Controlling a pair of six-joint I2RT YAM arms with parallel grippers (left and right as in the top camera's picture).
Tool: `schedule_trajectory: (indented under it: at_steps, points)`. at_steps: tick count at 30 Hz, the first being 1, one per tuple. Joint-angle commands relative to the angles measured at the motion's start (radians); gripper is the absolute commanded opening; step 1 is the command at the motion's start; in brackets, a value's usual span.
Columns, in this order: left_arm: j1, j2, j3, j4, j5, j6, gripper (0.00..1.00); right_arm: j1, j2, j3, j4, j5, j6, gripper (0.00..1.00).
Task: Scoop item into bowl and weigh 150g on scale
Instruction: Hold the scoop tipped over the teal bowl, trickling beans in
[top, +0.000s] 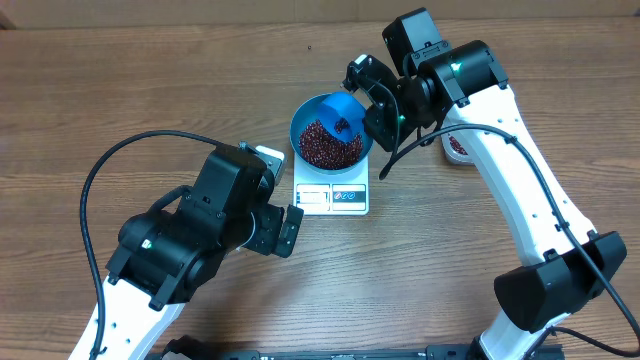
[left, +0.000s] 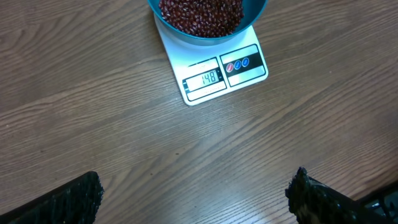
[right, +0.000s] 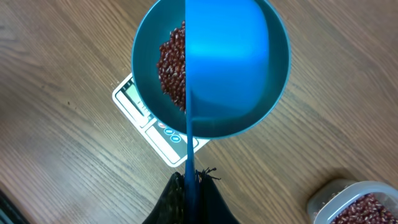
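The teal bowl (top: 298, 128) stands on the white scale (top: 335, 197), holding a heap of red-brown beans (top: 325, 148). In the left wrist view the scale (left: 249, 76) shows 148 under the bowl (left: 205, 39). My right gripper (right: 191, 186) is shut on the handle of a bright blue scoop (right: 227, 56), which is tipped over the bowl (right: 144, 56) and hides half of the beans (right: 173, 62). My left gripper (left: 196, 202) is open over bare table in front of the scale, holding nothing.
A clear plastic tub (right: 354, 202) with more beans sits right of the scale, mostly hidden under my right arm (top: 500, 140) in the overhead view. My left arm (top: 190, 240) fills the near left of the wooden table (top: 120, 90).
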Motion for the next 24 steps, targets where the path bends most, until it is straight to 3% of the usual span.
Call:
schedule_trajectory:
  at_steps: [1, 5, 13, 18, 24]
  points:
    - [0.005, 0.004, 0.021, 0.004, 0.000, -0.014, 0.99, 0.000, -0.024, 0.026, 0.019, 0.045, 0.039, 0.04]
    - [0.005, 0.004, 0.021, 0.003, 0.000, -0.014, 0.99, 0.002, -0.024, 0.026, -0.003, -0.030, -0.027, 0.04]
    - [0.005, 0.004, 0.021, 0.004, 0.000, -0.014, 0.99, -0.005, -0.024, 0.026, 0.010, 0.061, 0.029, 0.04]
    - [0.005, 0.004, 0.021, 0.003, 0.000, -0.014, 0.99, 0.002, -0.024, 0.026, -0.040, -0.076, -0.074, 0.04]
    - [0.005, 0.004, 0.021, 0.004, 0.000, -0.014, 0.99, 0.001, -0.024, 0.026, -0.021, 0.039, -0.016, 0.04]
